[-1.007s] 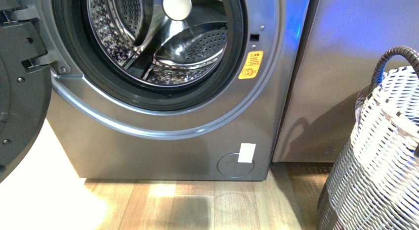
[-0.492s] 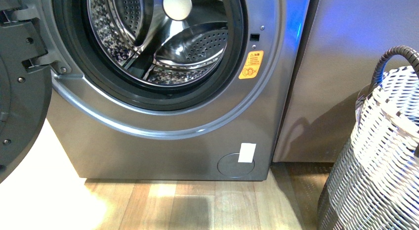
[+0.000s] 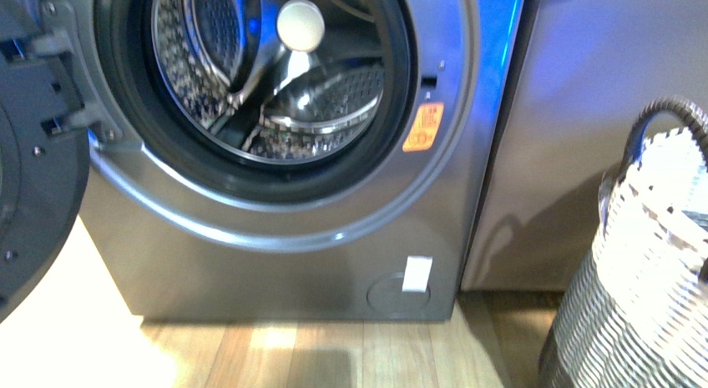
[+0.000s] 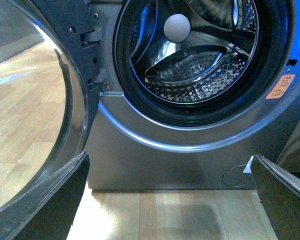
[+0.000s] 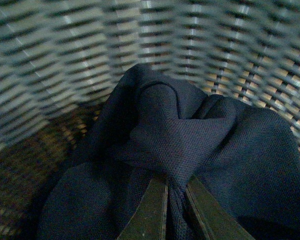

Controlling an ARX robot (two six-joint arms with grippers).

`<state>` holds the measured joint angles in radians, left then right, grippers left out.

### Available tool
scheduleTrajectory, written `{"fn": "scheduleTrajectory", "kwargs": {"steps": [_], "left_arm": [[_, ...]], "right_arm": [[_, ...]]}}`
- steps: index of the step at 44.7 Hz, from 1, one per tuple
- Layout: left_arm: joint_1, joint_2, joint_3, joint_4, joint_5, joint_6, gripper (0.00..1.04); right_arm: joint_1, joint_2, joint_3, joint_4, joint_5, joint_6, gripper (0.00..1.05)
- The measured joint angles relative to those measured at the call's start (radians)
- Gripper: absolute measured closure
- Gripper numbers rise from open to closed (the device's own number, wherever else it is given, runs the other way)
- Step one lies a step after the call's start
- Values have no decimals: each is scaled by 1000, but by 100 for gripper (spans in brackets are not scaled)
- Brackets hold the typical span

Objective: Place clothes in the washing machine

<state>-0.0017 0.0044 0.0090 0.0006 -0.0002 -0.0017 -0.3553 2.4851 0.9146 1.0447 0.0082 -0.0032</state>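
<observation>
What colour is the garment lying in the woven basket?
The garment is plain dark navy, nearly black, no pattern; clearest in the right wrist view.

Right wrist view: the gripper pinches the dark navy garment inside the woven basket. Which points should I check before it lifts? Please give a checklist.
1. Right gripper shut on a fold of the dark navy fabric garment: ok.
2. Garment free of the white-and-grey woven basket: cannot tell, its lower part is hidden.
3. Dark grey round door of the silver-grey washing machine open: ok.
4. Perforated steel drum empty: ok.
5. Left gripper open, outside the porthole: ok.
</observation>
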Motion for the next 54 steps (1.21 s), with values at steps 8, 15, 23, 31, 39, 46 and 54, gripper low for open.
{"fn": "scheduleTrajectory", "kwargs": {"steps": [8, 15, 23, 31, 39, 46, 54], "left_arm": [[0, 0, 0, 0, 0, 0, 6], [0, 0, 0, 0, 0, 0, 6], [0, 0, 0, 0, 0, 0, 6], [0, 0, 0, 0, 0, 0, 6], [0, 0, 0, 0, 0, 0, 6], [0, 0, 0, 0, 0, 0, 6], [0, 0, 0, 0, 0, 0, 6]], "right_arm": [[24, -194, -172, 143, -29, -1, 100], [45, -481, -299, 172, -58, -9, 100], [43, -756, -306, 69, -85, -6, 100], [42, -922, -238, -71, -108, 6, 100], [62, -1046, -94, -233, -121, 6, 100], [107, -1099, 76, -374, -122, -14, 100], [215, -1103, 424, -618, -79, -68, 100]]}}
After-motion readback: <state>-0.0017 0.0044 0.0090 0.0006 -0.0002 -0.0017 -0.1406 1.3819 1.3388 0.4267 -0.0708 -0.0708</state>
